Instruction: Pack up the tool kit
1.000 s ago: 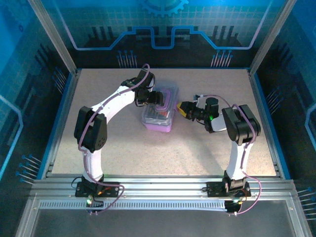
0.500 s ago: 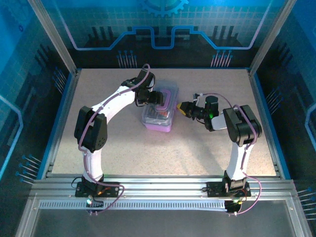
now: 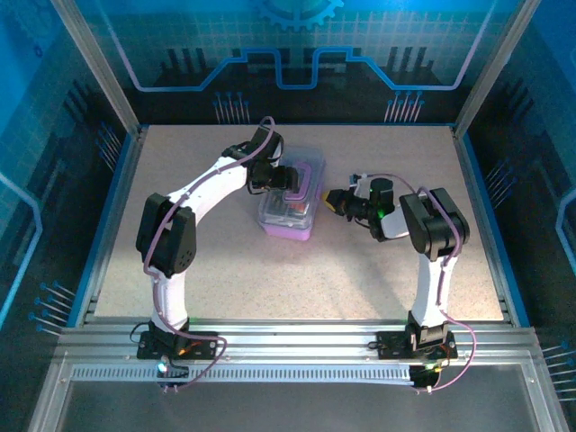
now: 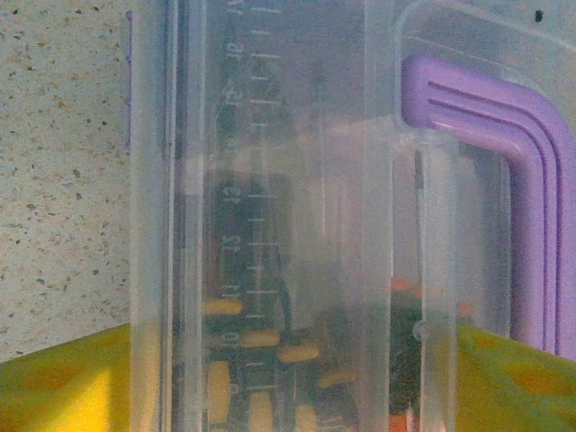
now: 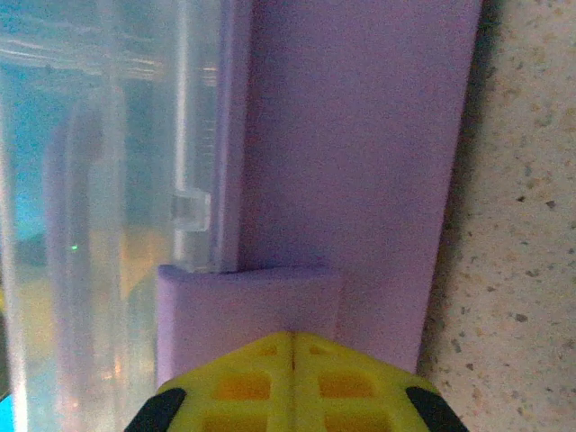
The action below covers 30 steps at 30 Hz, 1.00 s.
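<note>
The tool kit is a translucent purple case with a clear lid, lying mid-table. My left gripper sits over its left side. In the left wrist view the yellow fingers straddle only the left part of the clear lid. Yellow-black screwdriver handles and an orange bit show through the lid, beside the purple handle. My right gripper is shut, and its joined yellow tips rest against the purple latch tab on the case's right side.
A speckled beige tabletop surrounds the case. A blue rim and metal frame posts border it. The rail at the near edge carries both arm bases.
My right gripper has closed its fingers and moved down slightly at the case's right side. The left arm and the case have stayed put.
</note>
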Tool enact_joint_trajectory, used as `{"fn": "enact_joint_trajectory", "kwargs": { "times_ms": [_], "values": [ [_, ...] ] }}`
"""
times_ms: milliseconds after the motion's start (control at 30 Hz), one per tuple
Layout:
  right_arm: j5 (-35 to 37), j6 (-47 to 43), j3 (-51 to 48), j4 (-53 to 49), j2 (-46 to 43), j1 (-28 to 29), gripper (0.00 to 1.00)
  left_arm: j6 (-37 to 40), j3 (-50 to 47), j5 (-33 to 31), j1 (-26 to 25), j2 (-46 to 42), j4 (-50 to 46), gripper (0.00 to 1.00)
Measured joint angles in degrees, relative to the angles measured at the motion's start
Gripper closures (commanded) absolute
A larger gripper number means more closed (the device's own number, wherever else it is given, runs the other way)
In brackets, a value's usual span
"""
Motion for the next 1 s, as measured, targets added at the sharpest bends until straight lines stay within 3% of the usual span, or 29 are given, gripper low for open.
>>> {"fn": "enact_joint_trajectory", "kwargs": {
  "times_ms": [200,267,400,533,767,1000],
  "values": [
    [1.53,-0.31,0.02,-2.82,0.09,0.28,0.88,-0.28,-0.02,-0.5,-0.15,-0.46,0.11,0.76],
    [1.51,-1.7,0.04,-7.15,-1.07,0.48,0.84,-0.63,0.0,-0.55,-0.15,-0.98,0.57,0.71],
    [2.08,-6.84,2.69,-19.65,-5.38,0.17,0.79,-3.69,0.39,-0.2,-0.26,-1.4,0.35,0.35],
    [3.15,-11.28,6.73,-29.35,-6.97,-0.79,0.78,-7.91,0.72,0.13,-0.37,-1.46,0.04,0.12],
    [5.51,-15.65,9.9,-37.22,-7.15,-1.46,0.78,-9.92,2.8,3.37,-2.4,-1.46,-6.45,0.01],
    [6.32,-18.08,10.25,-41.64,-8.24,-1.95,0.73,-9.09,6.88,3.17,-2.27,-1.73,-10.47,0.01]
  ]
}}
